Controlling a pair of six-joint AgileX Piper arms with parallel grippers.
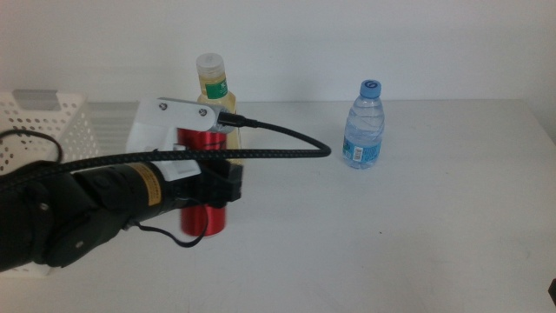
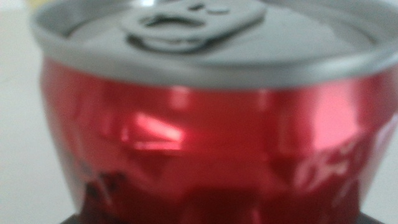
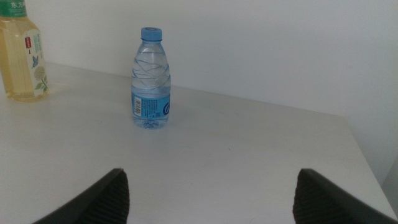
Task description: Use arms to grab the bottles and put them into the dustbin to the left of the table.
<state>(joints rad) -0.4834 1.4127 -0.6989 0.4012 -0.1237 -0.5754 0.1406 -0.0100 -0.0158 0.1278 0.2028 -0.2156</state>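
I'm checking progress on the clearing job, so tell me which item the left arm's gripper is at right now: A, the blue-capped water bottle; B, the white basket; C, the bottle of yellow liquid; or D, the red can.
D: the left gripper sits around the red can, which fills the left wrist view, while the water bottle stands apart on the table.

a bare lab or test room: a plain white-grey table (image 1: 417, 217) against an unmarked white wall (image 1: 347, 43), nothing domestic around. a perforated white basket (image 1: 52, 122) sits at nine o'clock, and a cabled robot arm (image 1: 87, 209) reaches across the surface.
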